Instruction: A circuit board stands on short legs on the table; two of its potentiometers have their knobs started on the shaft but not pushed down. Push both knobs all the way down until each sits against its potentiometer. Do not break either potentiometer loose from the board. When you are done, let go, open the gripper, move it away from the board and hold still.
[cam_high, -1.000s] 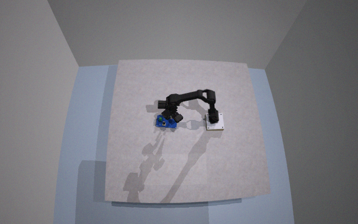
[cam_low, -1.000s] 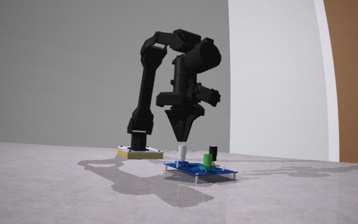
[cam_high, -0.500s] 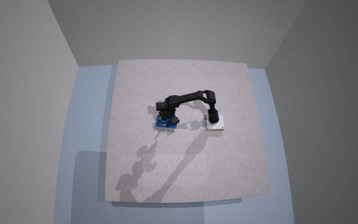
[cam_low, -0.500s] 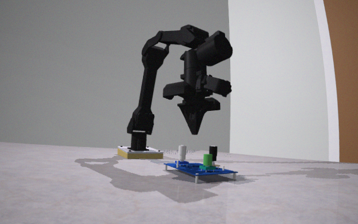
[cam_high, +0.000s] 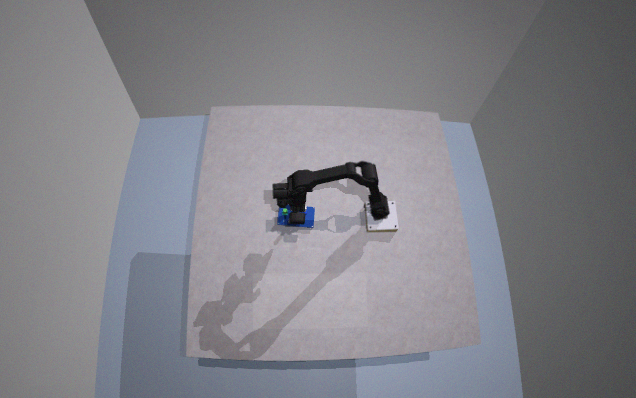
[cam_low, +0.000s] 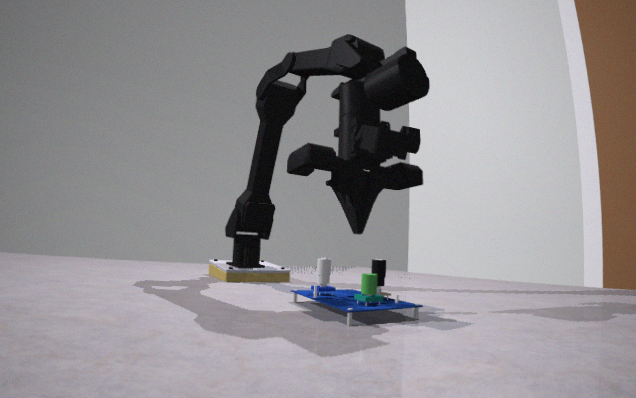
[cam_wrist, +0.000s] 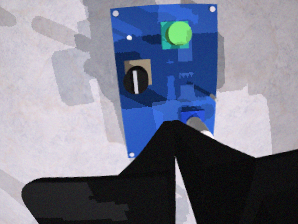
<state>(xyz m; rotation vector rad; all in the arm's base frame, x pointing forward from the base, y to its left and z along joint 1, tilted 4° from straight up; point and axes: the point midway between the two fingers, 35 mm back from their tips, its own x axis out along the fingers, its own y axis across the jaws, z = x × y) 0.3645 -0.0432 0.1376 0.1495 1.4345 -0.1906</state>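
Three cyl. knobs (wht. (cam_low: 324, 271), blk. (cam_low: 378, 271) (cam_wrist: 135, 80), grn. (cam_low: 369, 284) (cam_wrist: 179, 33)) above flat blue board (cam_high: 309, 218) (cam_low: 340, 301) (cam_wrist: 150, 50).

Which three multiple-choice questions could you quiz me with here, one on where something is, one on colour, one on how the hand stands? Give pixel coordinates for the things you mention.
1. Where is the hand (cam_low: 358, 232) (cam_wrist: 170, 128)?
A) Resting on the table
B) Above the circuit board (cam_high: 308, 218) (cam_low: 340, 301) (cam_wrist: 200, 60)
C) Against the wall

2. What colour is the knob on the green potentiometer (cam_low: 361, 298) (cam_wrist: 164, 44)?
A) Green
B) Red
C) Yellow

3. What state is the hand in?
A) Wide open
B) Shut on a knob
C) Shut and holding nothing

1: B, the exterior view shows its tip over the board, with a gap below.
2: A, the exterior and wrist views both show a green knob (cam_high: 285, 211) (cam_low: 369, 284) (cam_wrist: 179, 33) there.
3: C, its fingers meet in a point with nothing between them.
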